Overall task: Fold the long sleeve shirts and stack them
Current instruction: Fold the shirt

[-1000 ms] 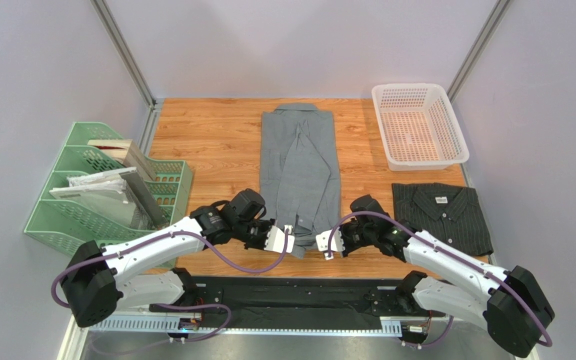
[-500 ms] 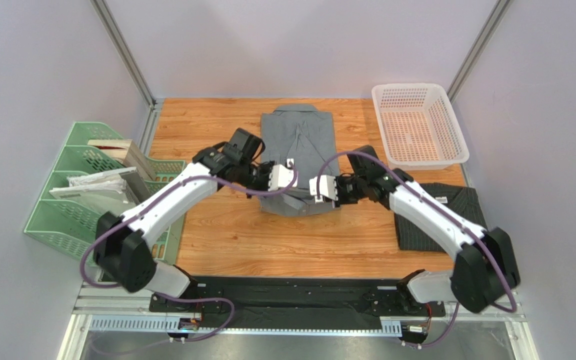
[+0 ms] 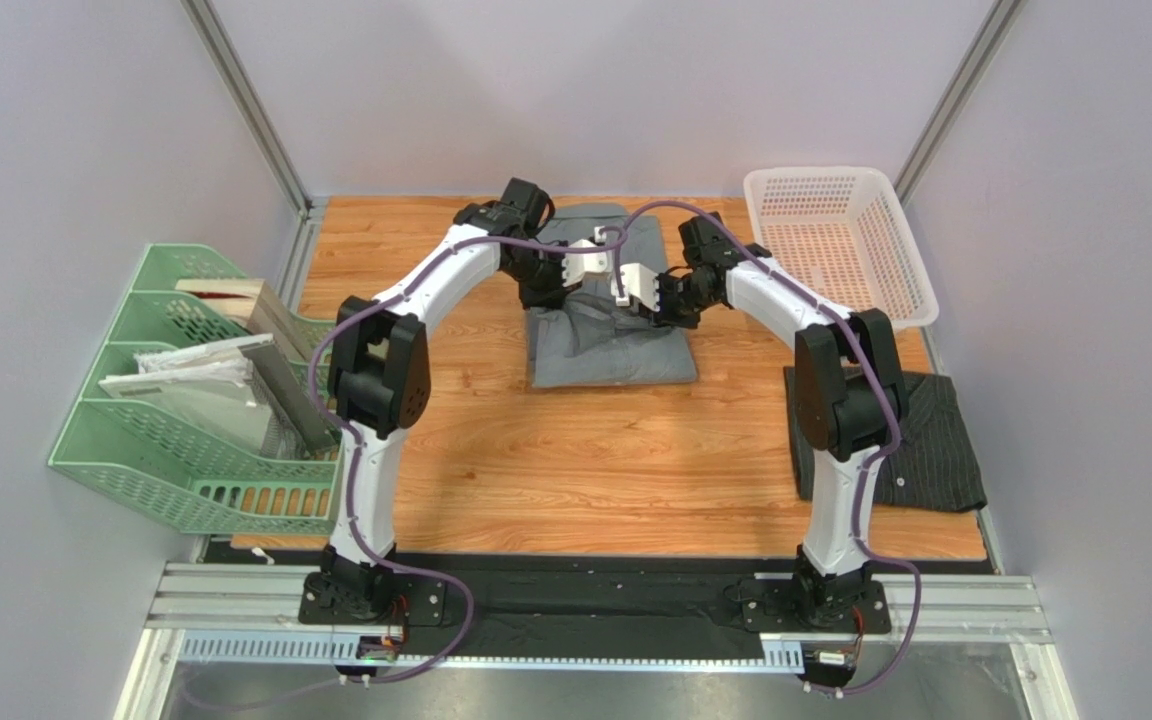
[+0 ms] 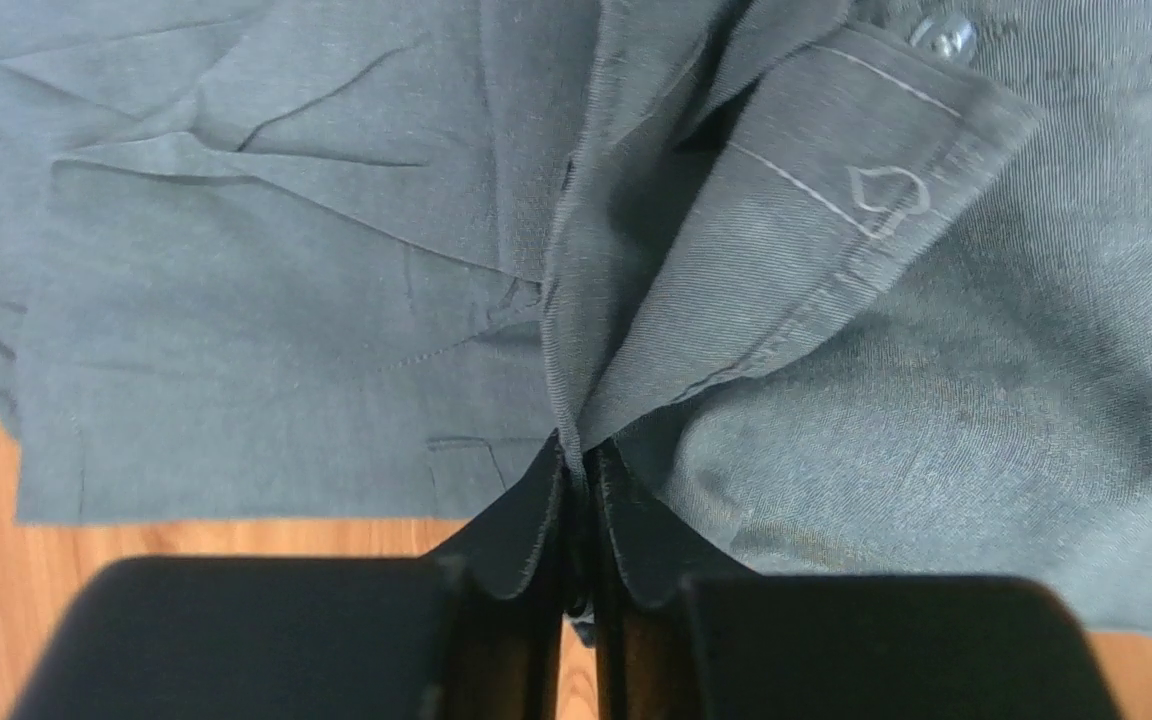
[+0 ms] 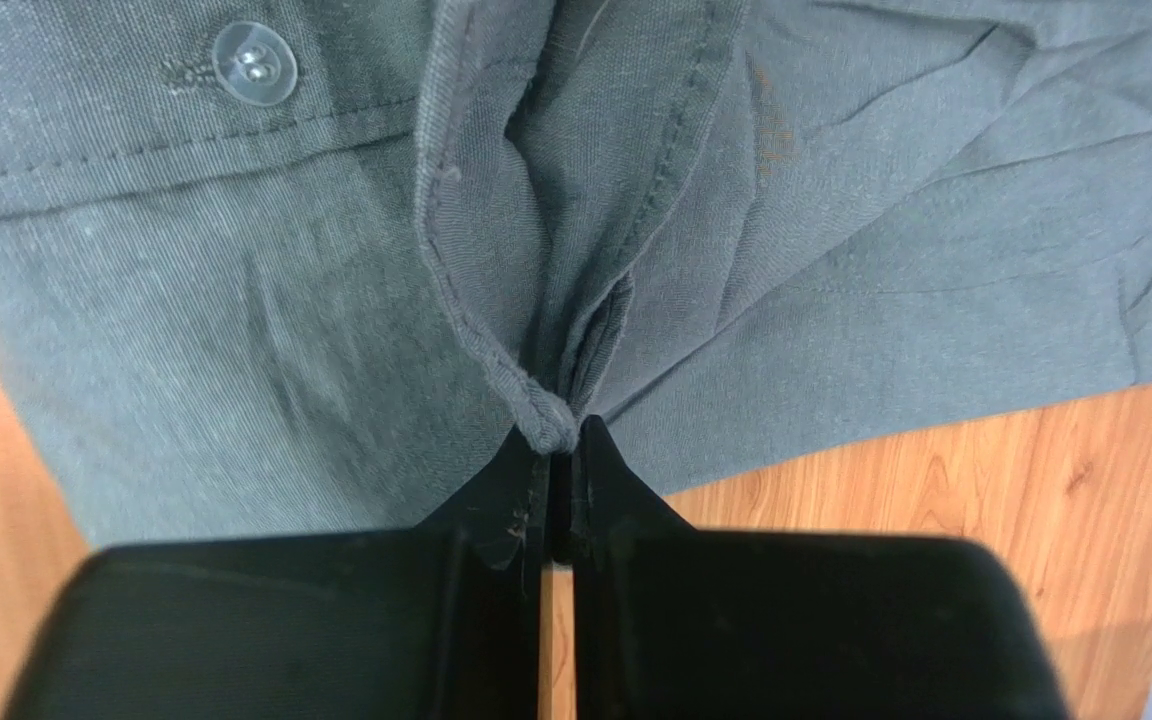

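Note:
The plain mid-grey shirt (image 3: 605,342) lies at the back middle of the table, its lower half doubled over towards the collar. My left gripper (image 3: 593,267) is shut on a pinch of its hem, seen close in the left wrist view (image 4: 579,450). My right gripper (image 3: 632,285) is shut on another pinch of the hem, seen in the right wrist view (image 5: 557,435). Both hold the cloth over the shirt's upper part (image 4: 237,345). The dark charcoal pinstriped shirt (image 3: 940,435) lies folded at the right, partly hidden by my right arm.
A white mesh basket (image 3: 838,248) stands at the back right. A green file rack (image 3: 184,405) with papers and a wooden board stands off the table's left edge. Bare wood (image 3: 597,465) lies in front of the grey shirt.
Both grippers have carried the grey shirt's bottom hem from the near edge up towards the collar, folding the shirt to about half its length. Both arms are now stretched far back.

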Tool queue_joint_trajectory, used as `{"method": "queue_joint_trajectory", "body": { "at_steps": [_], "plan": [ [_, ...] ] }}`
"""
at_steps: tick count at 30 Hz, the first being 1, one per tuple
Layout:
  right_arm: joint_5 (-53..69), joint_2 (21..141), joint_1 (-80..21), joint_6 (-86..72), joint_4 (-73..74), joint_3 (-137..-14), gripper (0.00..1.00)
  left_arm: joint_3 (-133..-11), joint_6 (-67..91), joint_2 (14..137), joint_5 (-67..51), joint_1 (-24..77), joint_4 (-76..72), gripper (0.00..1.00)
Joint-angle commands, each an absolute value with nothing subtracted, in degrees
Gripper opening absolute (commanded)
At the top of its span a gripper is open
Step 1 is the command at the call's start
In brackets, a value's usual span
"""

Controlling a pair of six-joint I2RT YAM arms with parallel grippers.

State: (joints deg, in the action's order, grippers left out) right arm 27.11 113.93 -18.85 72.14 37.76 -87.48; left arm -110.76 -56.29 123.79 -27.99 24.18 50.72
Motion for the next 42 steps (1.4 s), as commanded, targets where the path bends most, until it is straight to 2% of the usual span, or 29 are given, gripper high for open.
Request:
{"method": "queue_joint_trajectory", "body": {
  "at_steps": [1,2,3,4,6,8,9,10,11,12,15,17,20,22,24,25,27,28,31,39,42],
  "plan": [
    [27.95,116.8,-18.19,74.62,39.64,-91.41,0.07,-114.17,-58.27,126.82,-29.0,23.91,53.44,0.21],
    [27.95,117.33,-18.19,74.53,39.73,-91.41,0.1,-113.73,-58.27,127.09,-29.18,23.73,53.52,0.23],
    [27.78,117.59,-18.19,74.18,39.73,-91.49,0.24,-113.47,-58.36,127.09,-29.44,23.64,53.61,0.27],
    [27.6,117.68,-18.19,73.57,39.64,-91.84,0.34,-113.12,-58.27,126.74,-29.62,23.47,53.7,0.41],
    [26.63,117.86,-18.19,70.42,39.9,-93.33,0.55,-112.15,-56.18,125.86,-28.84,23.12,52.92,0.57],
    [25.23,117.25,-18.11,67.86,40.51,-94.56,0.68,-113.11,-51.1,125.07,-28.56,21.98,50.89,0.62],
    [24.53,116.03,-18.11,64.63,40.69,-94.74,0.79,-113.99,-48.63,124.81,-28.83,21.28,50.19,0.64],
    [23.83,115.32,-17.84,63.21,41.04,-95.09,0.85,-115.04,-46.08,124.63,-29.0,19.7,49.4,0.67],
    [22.86,114.7,-17.32,61.54,42.35,-95.62,0.93,-117.31,-41.36,124.02,-29.0,18.9,49.39,0.79],
    [22.76,113.22,-16.79,59.44,43.41,-96.84,0.99,-118.2,-39.05,123.49,-29.09,18.2,49.39,0.8],
    [23.2,111.63,-14.95,51.52,48.5,-99.13,1.0,-117.34,-31.4,119.98,-30.14,16.09,51.15,0.82],
    [25.73,110.74,-13.81,45.98,52.79,-99.67,0.99,-111.92,-26.22,115.61,-31.54,15.65,51.24,0.83],
    [30.14,109.95,-13.62,38.69,55.37,-97.83,0.86,-99.96,-17.08,108.23,-38.2,15.73,46.16,0.81],
    [35.12,109.95,-13.54,35.43,56.68,-96.51,0.64,-93.03,-8.93,105.74,-41.12,16.35,41.59,0.74],
    [39.0,109.51,-13.27,31.57,56.61,-95.37,0.49,-90.01,-4.68,104.85,-50.34,16.96,38.78,0.64],
    [43.55,109.51,-13.27,30.77,56.69,-94.75,0.45,-87.22,0.04,105.03,-52.8,17.4,36.85,0.59],
    [47.18,111.09,-13.18,28.48,56.95,-94.83,0.42,-84.74,6.82,106.6,-57.82,18.62,30.02,0.56],
    [49.72,112.4,-13.18,28.39,58.61,-95.79,0.41,-82.38,13.73,108.44,-58.62,19.07,26.84,0.56],
    [49.92,118.99,-12.92,26.55,59.06,-97.11,0.4,-82.43,19.84,114.05,-59.33,19.69,21.01,0.56],
    [48.87,136.39,-8.97,16.71,57.92,-109.24,0.46,-97.73,13.63,128.66,-45.28,16.0,32.15,0.56],
    [50.71,135.27,-9.32,13.81,56.96,-104.62,0.51,-95.99,11.87,128.33,-44.91,14.86,34.27,0.55]
  ]
}}
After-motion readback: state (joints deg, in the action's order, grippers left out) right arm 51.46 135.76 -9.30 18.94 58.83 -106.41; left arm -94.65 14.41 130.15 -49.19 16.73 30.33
